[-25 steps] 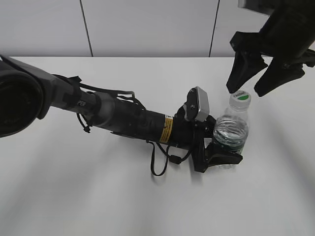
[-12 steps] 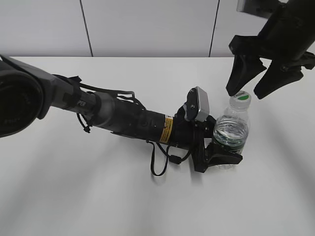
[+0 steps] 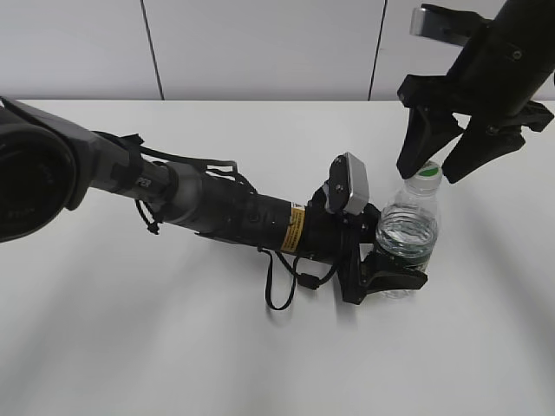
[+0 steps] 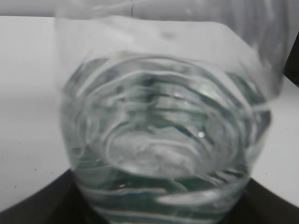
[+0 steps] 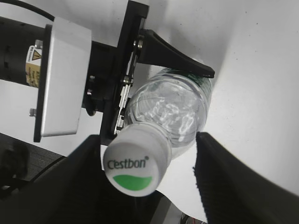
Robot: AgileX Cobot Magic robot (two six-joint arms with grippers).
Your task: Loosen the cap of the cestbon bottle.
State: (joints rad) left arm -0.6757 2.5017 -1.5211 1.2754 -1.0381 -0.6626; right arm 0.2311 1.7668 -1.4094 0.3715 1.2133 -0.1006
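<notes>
The cestbon bottle (image 3: 408, 230) stands upright on the white table, clear with water and a dark green label band. My left gripper (image 3: 401, 273) is shut on its lower body, one black finger on each side. The bottle (image 4: 163, 140) fills the left wrist view, with dark fingers (image 4: 32, 207) at the bottom corners. The white cap (image 3: 424, 176) with a green patch sits on the neck. My right gripper (image 3: 431, 167) hangs open over it, one finger on each side. From the right wrist the cap (image 5: 135, 161) lies nearer the left finger (image 5: 70, 186), with a gap to the right one.
The left arm (image 3: 217, 212) lies long and low across the table from the left, with a loose black cable loop (image 3: 282, 290) under it. Its grey wrist camera housing (image 3: 351, 184) stands just left of the bottle. A white wall panel (image 3: 260, 48) closes the back.
My right gripper has come down a little, so its fingertips now flank the cap. The left gripper and the bottle have not moved.
</notes>
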